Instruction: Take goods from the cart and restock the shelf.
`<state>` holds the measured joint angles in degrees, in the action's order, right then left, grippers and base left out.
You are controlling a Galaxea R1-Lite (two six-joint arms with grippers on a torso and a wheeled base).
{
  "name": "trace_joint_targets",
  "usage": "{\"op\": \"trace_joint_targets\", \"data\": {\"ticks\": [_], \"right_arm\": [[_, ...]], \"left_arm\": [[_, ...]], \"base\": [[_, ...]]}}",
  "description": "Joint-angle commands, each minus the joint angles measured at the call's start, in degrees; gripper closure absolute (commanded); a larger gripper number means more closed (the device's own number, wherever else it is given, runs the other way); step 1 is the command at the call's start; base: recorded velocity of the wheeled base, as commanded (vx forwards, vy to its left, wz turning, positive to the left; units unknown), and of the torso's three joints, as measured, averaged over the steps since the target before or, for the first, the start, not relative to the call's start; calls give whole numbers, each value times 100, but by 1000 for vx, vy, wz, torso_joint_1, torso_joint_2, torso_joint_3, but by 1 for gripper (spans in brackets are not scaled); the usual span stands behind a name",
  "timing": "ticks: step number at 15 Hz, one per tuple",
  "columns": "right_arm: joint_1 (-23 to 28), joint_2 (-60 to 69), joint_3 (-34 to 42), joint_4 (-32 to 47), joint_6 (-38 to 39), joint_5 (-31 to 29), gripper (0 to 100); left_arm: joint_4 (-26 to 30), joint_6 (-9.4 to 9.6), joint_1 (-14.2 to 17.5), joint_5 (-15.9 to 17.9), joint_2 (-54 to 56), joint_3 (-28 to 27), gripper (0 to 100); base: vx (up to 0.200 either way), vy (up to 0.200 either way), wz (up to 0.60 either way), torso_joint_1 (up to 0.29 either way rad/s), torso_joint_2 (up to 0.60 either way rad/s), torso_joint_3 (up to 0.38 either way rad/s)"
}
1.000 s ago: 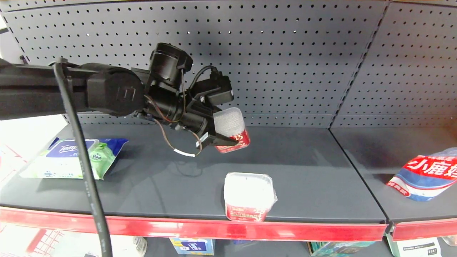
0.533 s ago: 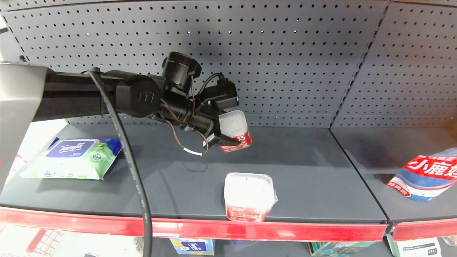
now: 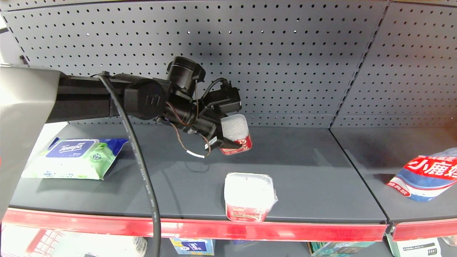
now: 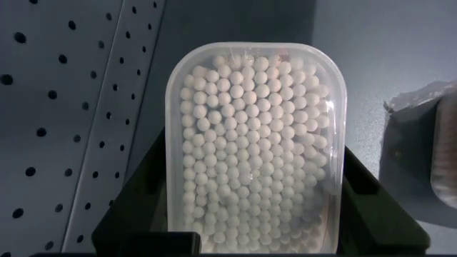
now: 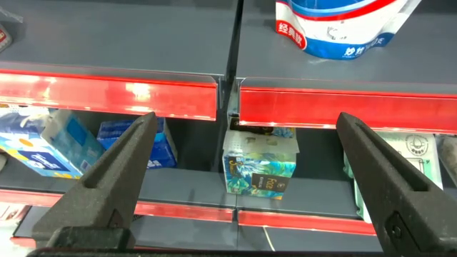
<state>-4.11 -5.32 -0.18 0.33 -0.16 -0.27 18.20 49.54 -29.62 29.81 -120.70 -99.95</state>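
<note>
Step in hand: judging by the pose, placing the held tub on the shelf [image 3: 307, 167].
Left hand [image 3: 231, 142]: clamped on the two long sides of the tub of white beads [image 3: 234, 131], lid facing the wrist.
Tub position: above the middle of the shelf, tilted and not touching it, near the pegboard [image 3: 285, 53].
Neighbour: a second tub [image 3: 249, 195] stands at the front edge, nearer the camera than the held one and apart from it.
Doing it well: level the tub first. Lower it until the red base sits flat, in line behind the second tub. Only then ease the grip.
Watch for: letting go while tilted would likely tip it over. Keep it off the pegboard.
Retreat: pull up and back, away from both tubs.
Right hand [image 5: 243, 185]: spread wide, holding nothing, facing the lower shelves.
</note>
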Motion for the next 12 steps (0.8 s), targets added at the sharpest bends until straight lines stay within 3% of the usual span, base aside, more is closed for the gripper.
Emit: {"op": "trace_joint_targets", "data": {"ticks": [1,6,10,11,12], "right_arm": [[-2,-5,1,2,-2,0,0],[-2,-5,1,2,-2,0,0],[-2,-5,1,2,-2,0,0],[-2,-5,1,2,-2,0,0],[-2,-5,1,2,-2,0,0]], "left_arm": [[-1,3,-35,8,11,2,100],[219,205,-44,-1,20,46,100],[254,214,-44,-36,-6,46,100],[254,231,-44,-36,-24,46,0],[254,231,-44,-54,-24,46,0]], "base": [[0,0,0,0,0,0],[0,0,0,0,0,0],[0,0,0,0,0,0],[0,0,0,0,0,0],[0,0,0,0,0,0]]}}
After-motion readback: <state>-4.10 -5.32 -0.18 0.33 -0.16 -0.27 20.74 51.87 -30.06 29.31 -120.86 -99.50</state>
